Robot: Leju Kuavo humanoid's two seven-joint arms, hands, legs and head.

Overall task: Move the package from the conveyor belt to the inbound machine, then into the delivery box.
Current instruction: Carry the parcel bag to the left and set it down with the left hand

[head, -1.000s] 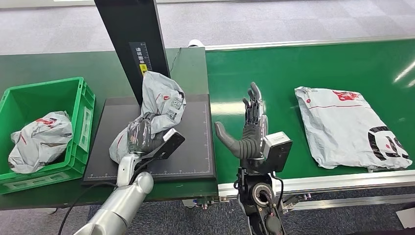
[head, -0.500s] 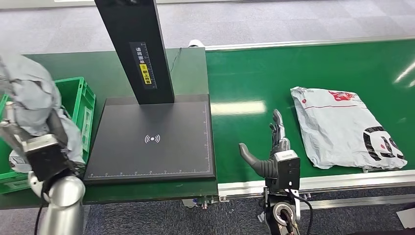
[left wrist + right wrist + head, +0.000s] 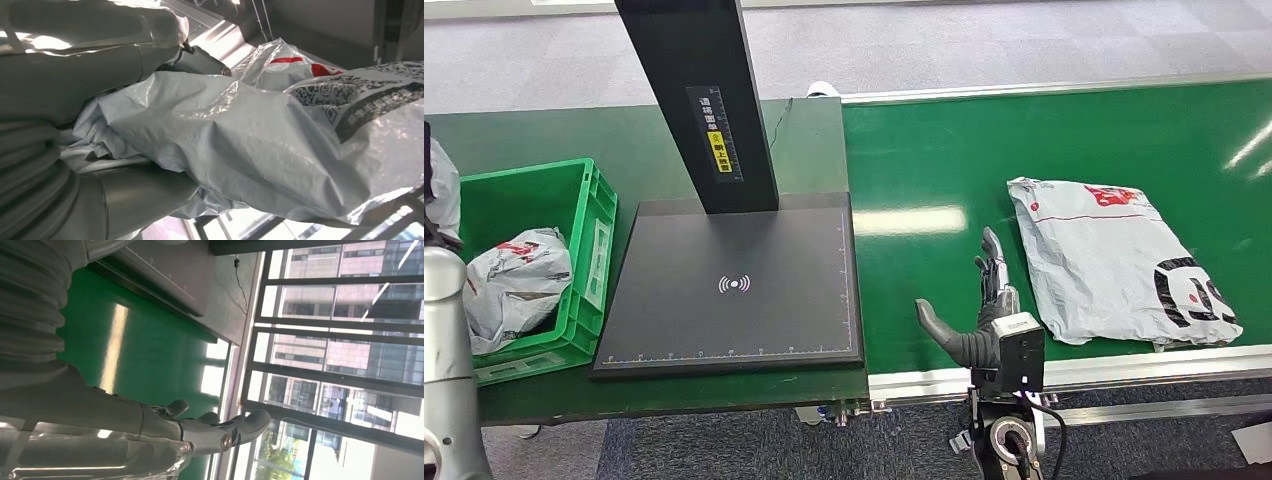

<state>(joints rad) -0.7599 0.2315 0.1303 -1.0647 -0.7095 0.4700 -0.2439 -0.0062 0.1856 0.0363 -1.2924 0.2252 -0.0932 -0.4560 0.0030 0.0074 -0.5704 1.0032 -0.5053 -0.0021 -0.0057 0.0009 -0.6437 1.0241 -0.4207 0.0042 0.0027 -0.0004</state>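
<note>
Head view showed you the left arm (image 3: 444, 360) raised at the far left edge, beside the green delivery box (image 3: 574, 300), with a scrap of grey package (image 3: 442, 185) visible at its top. In the left wrist view your left hand (image 3: 60, 100) had its fingers (image 3: 200, 60) wrapped around that crumpled grey package (image 3: 250, 145), which carried red print and a black code label, so the hand gripped the bag and held it up off any surface. You could not tell from these pictures whether the bag hung directly over the box or just beside it.

Another grey package (image 3: 514, 280) lay inside the delivery box, against its near wall. The inbound machine (image 3: 734, 285) sat on the dark green tabletop (image 3: 544, 135) just right of the box, its black platform bare and its black post rising at the back.

Your right hand (image 3: 974, 315) stood over the near edge of the green conveyor belt (image 3: 1044, 130), fingers (image 3: 992, 265) straight and apart, thumb out to the side, holding nothing. A flat grey package (image 3: 1114, 260) lay on the belt just to the right of that hand, not touching it.
</note>
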